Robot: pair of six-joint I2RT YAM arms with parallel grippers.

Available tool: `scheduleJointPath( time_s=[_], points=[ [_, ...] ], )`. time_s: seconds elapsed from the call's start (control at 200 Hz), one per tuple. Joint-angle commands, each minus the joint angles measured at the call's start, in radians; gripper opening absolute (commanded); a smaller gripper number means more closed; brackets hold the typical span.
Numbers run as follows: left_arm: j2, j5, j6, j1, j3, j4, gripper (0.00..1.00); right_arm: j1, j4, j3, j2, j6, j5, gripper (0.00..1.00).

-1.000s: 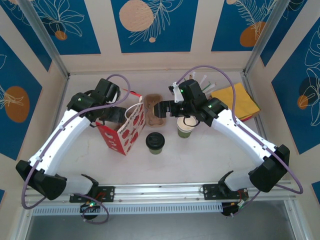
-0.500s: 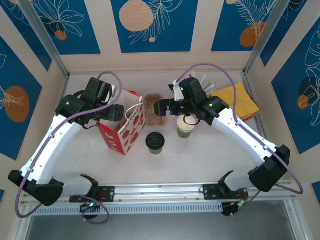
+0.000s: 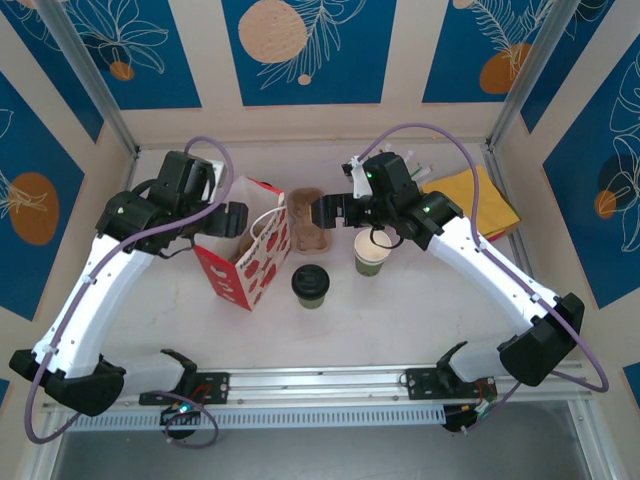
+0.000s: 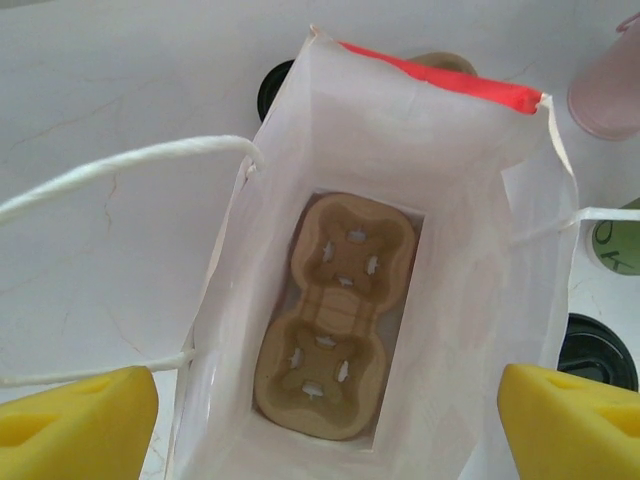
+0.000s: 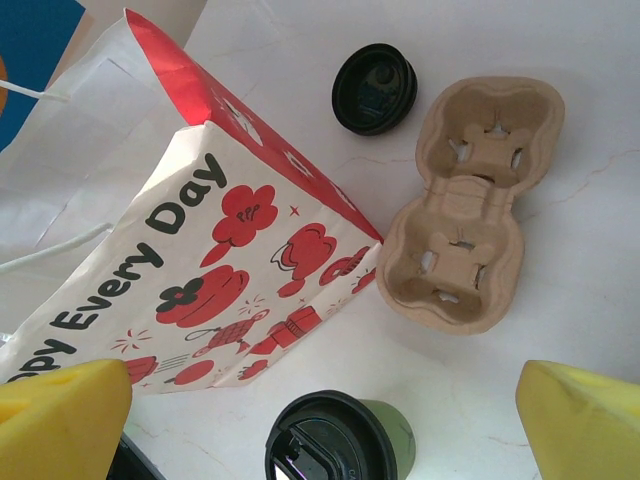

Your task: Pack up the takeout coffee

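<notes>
The takeout coffee [image 3: 311, 284], a small green cup with a black lid, stands on the table in front of the red-and-white paper bag [image 3: 243, 258]. It also shows in the right wrist view, the takeout coffee [image 5: 340, 443] low between my right gripper's wide-apart yellow fingers. My right gripper [image 3: 330, 212] [image 5: 322, 425] hangs open over a brown cup carrier [image 3: 305, 231] [image 5: 470, 205] beside the bag. My left gripper [image 3: 228, 216] [image 4: 330, 425] is open above the bag's mouth. Inside the bag [image 4: 470, 250] lies another cup carrier [image 4: 335, 315].
A lidless green cup [image 3: 372, 254] stands right of the coffee. A loose black lid [image 5: 373, 88] lies behind the bag. Yellow napkins [image 3: 480, 200] lie at the back right. The bag's white string handles [image 4: 120, 165] hang out to either side.
My left arm has drawn back and to the left from the bag, and its jaws have spread wider. The right arm has barely moved.
</notes>
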Motion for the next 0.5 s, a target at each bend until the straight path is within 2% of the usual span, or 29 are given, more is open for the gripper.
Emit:
scheduleJointPath(
  time_s=[0.0, 0.025, 0.125, 0.15, 0.495],
  points=[
    [-0.015, 0.014, -0.009, -0.003, 0.044, 0.005, 0.9, -0.005, -0.003, 0.021, -0.027, -0.006, 0.007, 0.99],
    [-0.016, 0.014, -0.011, -0.003, 0.047, 0.006, 0.94, -0.005, -0.003, 0.021, -0.027, -0.006, 0.007, 0.99],
    [-0.013, 0.018, -0.013, -0.003, 0.051, 0.011, 0.96, -0.008, -0.008, 0.025, -0.026, -0.006, 0.006, 0.99],
    [-0.012, 0.017, -0.016, -0.003, 0.051, 0.013, 1.0, -0.009, -0.009, 0.025, -0.027, -0.006, 0.006, 0.99],
    [0.067, 0.034, -0.036, -0.002, 0.122, -0.011, 1.0, -0.015, -0.061, 0.051, -0.029, 0.02, 0.018, 0.99]
  ],
)
